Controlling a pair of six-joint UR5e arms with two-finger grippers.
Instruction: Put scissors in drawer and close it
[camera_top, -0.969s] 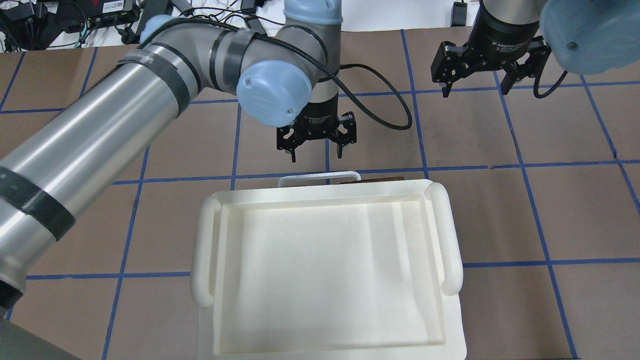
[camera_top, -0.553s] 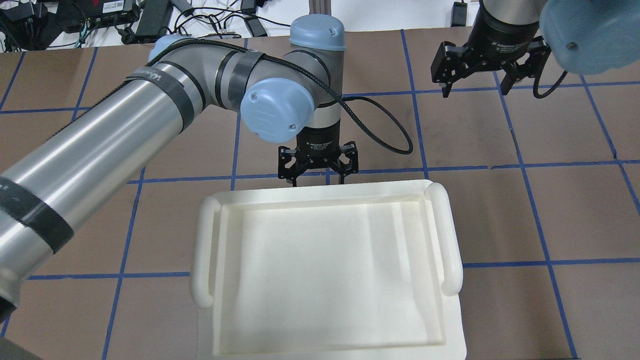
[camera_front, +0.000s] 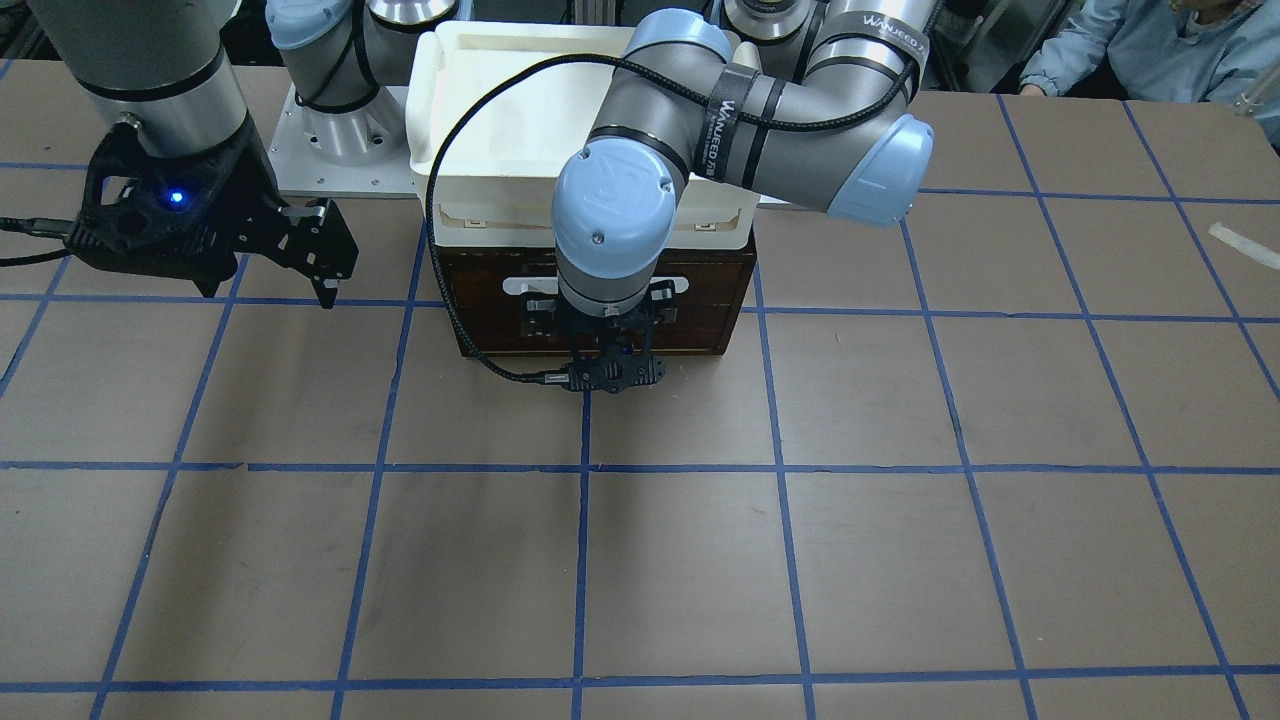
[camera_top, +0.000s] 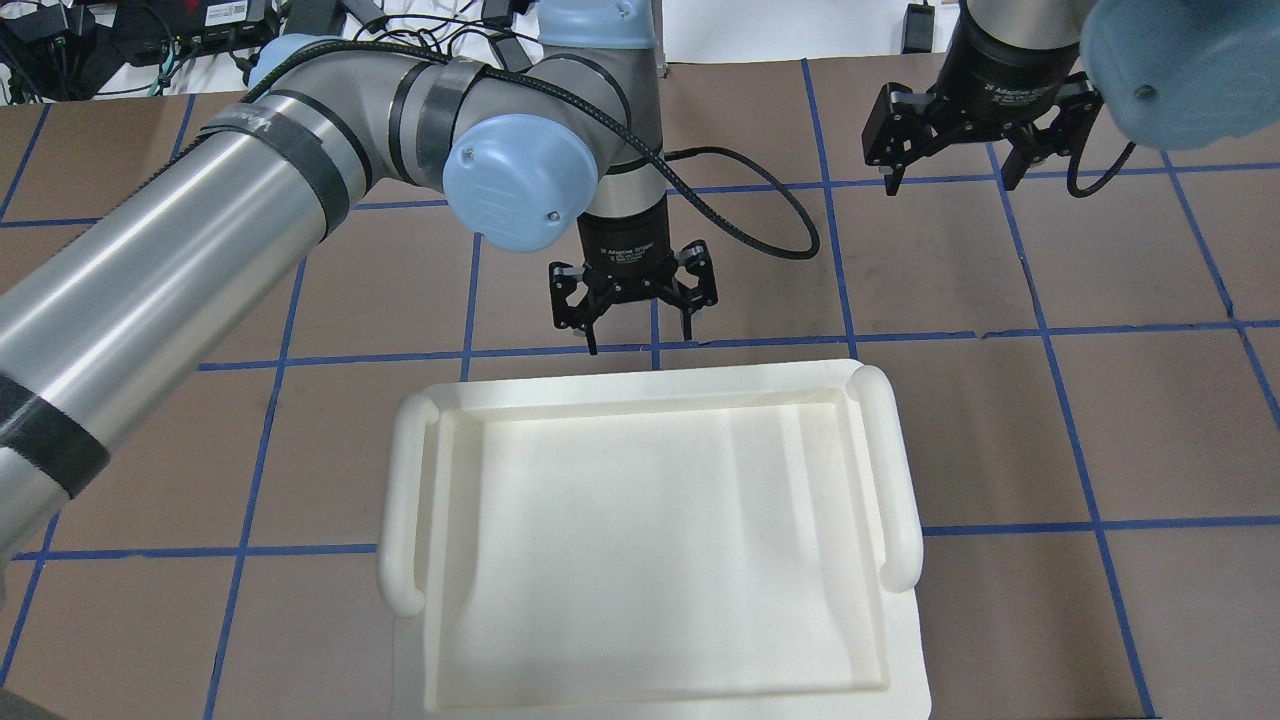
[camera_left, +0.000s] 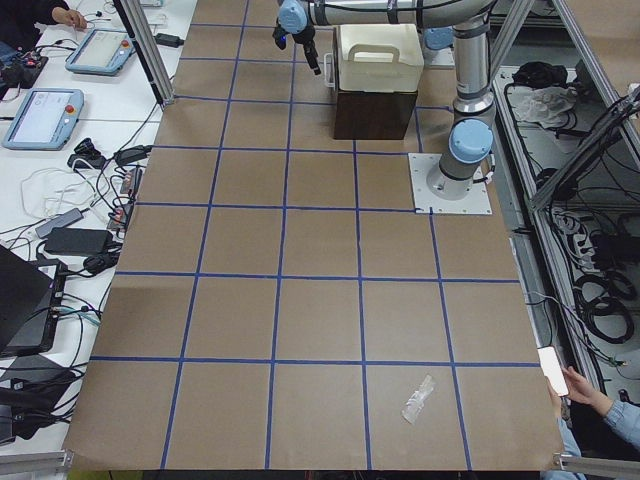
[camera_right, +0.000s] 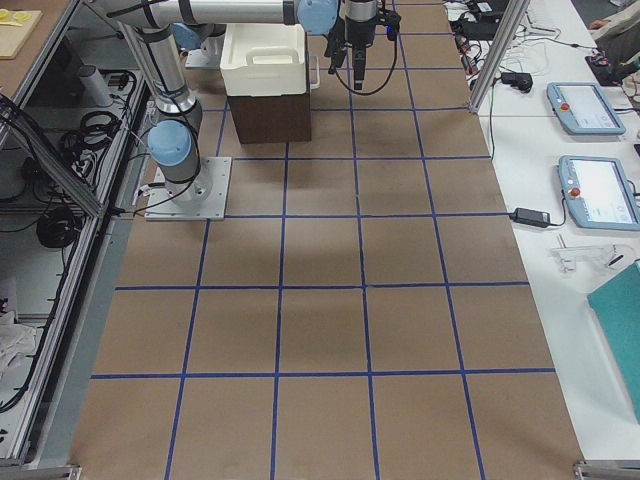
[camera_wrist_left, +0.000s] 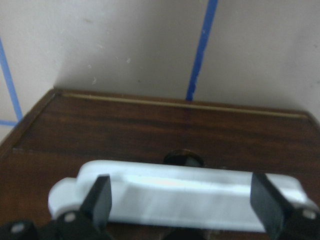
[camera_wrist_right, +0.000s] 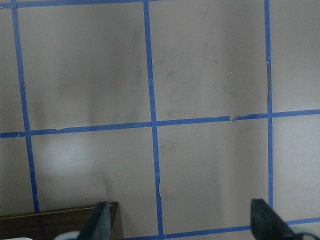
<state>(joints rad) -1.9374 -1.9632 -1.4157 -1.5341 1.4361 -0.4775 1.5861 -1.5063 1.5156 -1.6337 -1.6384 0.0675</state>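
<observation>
The drawer (camera_front: 480, 320) is pushed in flush under the white tray (camera_top: 400, 500). Its dark brown front (camera_wrist_left: 150, 135) and white bar handle (camera_wrist_left: 185, 192) fill the left wrist view. My left gripper (camera_top: 640, 340) is open and empty, just in front of the drawer front. In its wrist view the handle lies between its fingers (camera_wrist_left: 102, 200); I cannot tell whether they touch. My right gripper (camera_top: 950, 170) is open and empty, hovering over bare table off to the drawer's side. The scissors show in no view.
The tray covers the top of the drawer box, so the overhead view hides the drawer. A black cable (camera_front: 450, 300) loops from my left wrist beside the box. A scrap of clear wrapper (camera_left: 418, 398) lies far down the table. An operator (camera_front: 1150, 40) sits at the table's edge.
The drawer's handle and front edge stuck out past the tray a second ago; now they are hidden under it. My left gripper pressed in to the tray's edge, then drew back a little.
</observation>
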